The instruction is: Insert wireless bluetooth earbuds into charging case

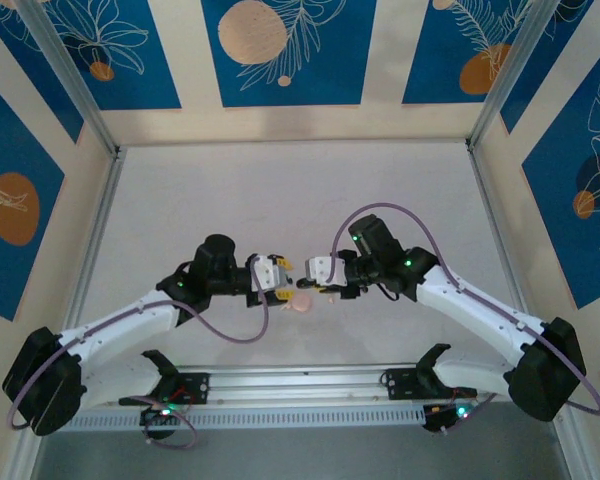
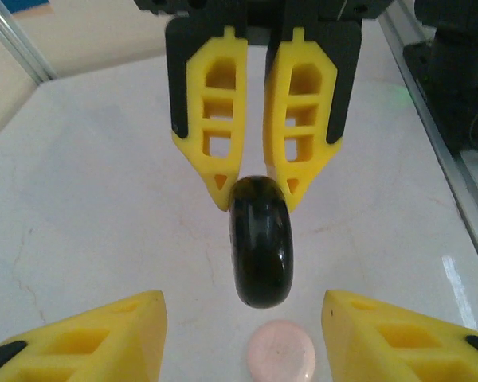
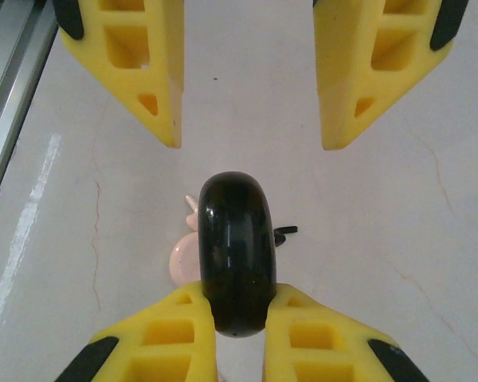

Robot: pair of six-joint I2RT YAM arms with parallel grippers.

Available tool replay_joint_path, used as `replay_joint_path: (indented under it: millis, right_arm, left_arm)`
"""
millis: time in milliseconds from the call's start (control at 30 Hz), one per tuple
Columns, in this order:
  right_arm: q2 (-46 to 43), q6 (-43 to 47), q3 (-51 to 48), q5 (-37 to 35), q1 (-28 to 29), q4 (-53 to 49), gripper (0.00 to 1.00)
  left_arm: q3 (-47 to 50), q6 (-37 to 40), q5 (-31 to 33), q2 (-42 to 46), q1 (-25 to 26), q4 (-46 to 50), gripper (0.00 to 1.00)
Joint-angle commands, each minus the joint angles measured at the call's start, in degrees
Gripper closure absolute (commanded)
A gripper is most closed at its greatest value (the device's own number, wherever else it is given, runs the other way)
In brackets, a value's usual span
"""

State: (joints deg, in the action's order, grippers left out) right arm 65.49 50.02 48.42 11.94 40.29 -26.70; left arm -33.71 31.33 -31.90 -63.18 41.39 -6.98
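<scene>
Pinching the black case (image 3: 233, 253) edgewise — right gripper (image 3: 237, 314), left gripper (image 3: 251, 119) apparently wide.

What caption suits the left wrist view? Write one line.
Right gripper pinches a glossy black round case on edge before the open left gripper; a pale pink round case lies below.

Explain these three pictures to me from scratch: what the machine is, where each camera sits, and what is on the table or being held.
Two robot arms are bolted at the near edge of a pale table. The overhead picture looks down on both. The other two come from cameras on each wrist, looking past yellow fingers. The right gripper is shut on a round black case, held on edge above the table. The left gripper faces it with its fingers spread wide, holding nothing. Below them a round pink case lies flat. In the right wrist picture, a pale earbud and a black earbud peek out behind the black case.
</scene>
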Motion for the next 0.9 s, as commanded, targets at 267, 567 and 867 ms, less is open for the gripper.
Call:
replay_joint_path:
  millis: [267, 567, 867]
  right_arm:
    - [3.0, 1.25, 3.08, 4.0, 1.92, 1.64, 0.88]
    - [3.23, 0.72, 2.64, 6.14, 1.97, 3.58, 0.88]
    - [3.13, -0.81, 2.37, 6.08, 1.63, 4.85, 0.77]
  left_arm:
    - [-2.99, 1.56, -0.94, -3.44, 1.07, 2.43, 0.52]
    - [-2.74, 0.93, -0.95, -4.15, 1.18, 1.31, 0.57]
    - [-1.71, -0.22, -1.86, -3.5, 1.27, -1.13, 0.81]
